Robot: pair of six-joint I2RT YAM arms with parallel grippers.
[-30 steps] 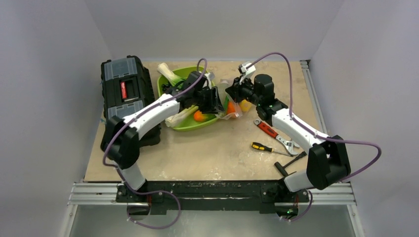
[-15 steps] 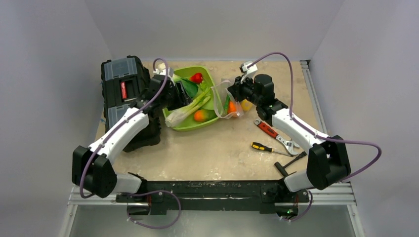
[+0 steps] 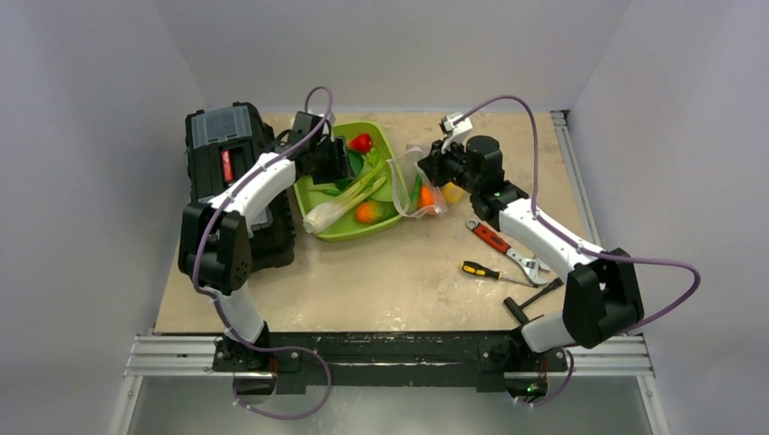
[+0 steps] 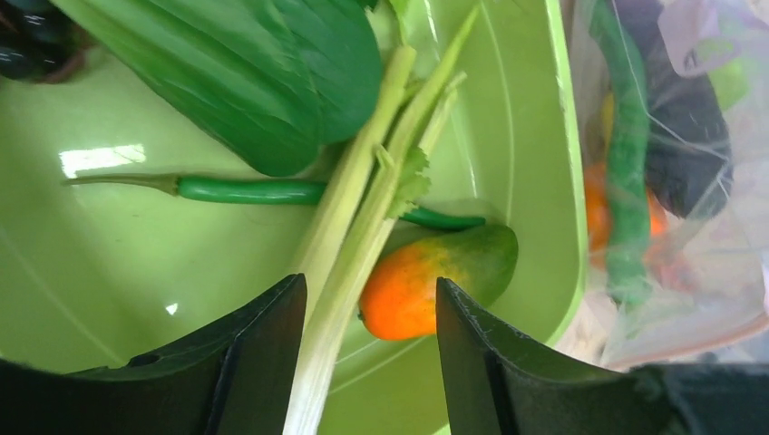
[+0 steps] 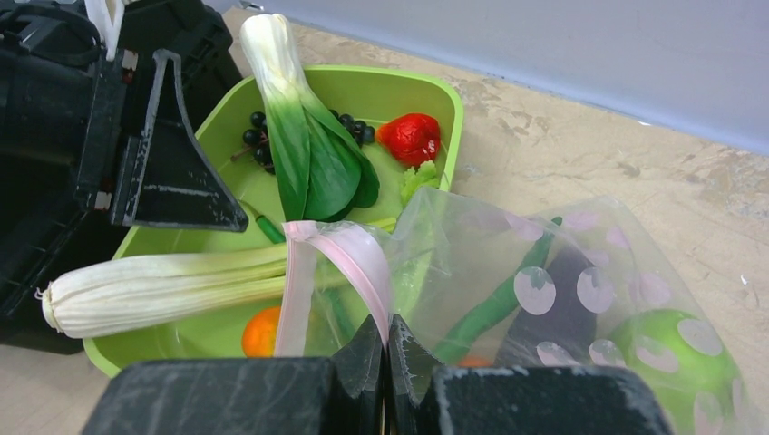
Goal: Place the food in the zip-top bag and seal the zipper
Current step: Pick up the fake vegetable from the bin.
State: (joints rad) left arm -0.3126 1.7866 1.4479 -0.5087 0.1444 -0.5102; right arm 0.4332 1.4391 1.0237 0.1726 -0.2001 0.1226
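Right wrist view: the clear, floppy plastic pouch (image 5: pixel 472 263), printed with pale dots, sags at centre frame beside the lime-green plastic tray (image 5: pixel 453 118), holding a long green bean (image 5: pixel 494 304) and a green ball (image 5: pixel 671 358). Its pale pink zipper strip (image 5: pixel 349 249) arches up, pinched in the clenched right hand (image 5: pixel 388 349). The left hand (image 4: pixel 370 308) hangs released over the leafy green bok choy in the tray.

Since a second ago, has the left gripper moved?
Yes. The left gripper has pulled left across the green tray, away from the bag and toward the black toolbox, which stayed put.
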